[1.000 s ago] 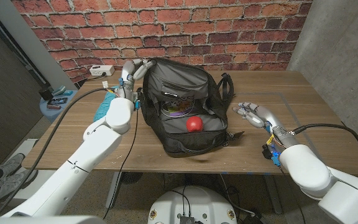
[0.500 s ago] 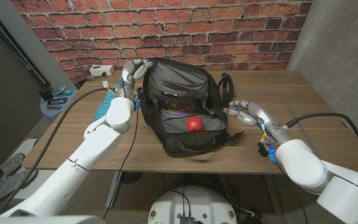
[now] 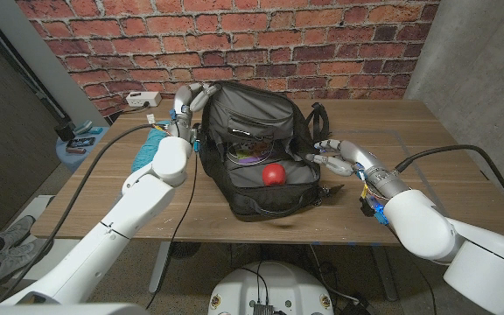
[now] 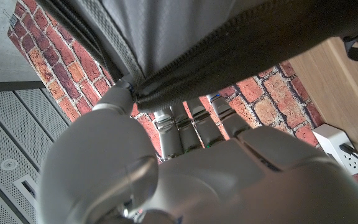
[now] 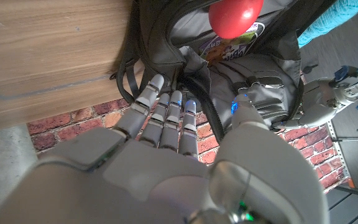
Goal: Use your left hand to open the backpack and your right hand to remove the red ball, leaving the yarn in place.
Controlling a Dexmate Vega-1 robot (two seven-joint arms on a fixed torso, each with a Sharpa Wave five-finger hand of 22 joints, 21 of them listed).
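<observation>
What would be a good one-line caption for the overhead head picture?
Left robot hand holds the black fabric backpack open while the right robot hand nears the round red ball inside.

I'm working in a lab-like test room, brick-pattern wall (image 3: 322,35), grey panels (image 3: 471,52), wooden table (image 3: 444,131), power strip (image 3: 143,99) lying there
</observation>
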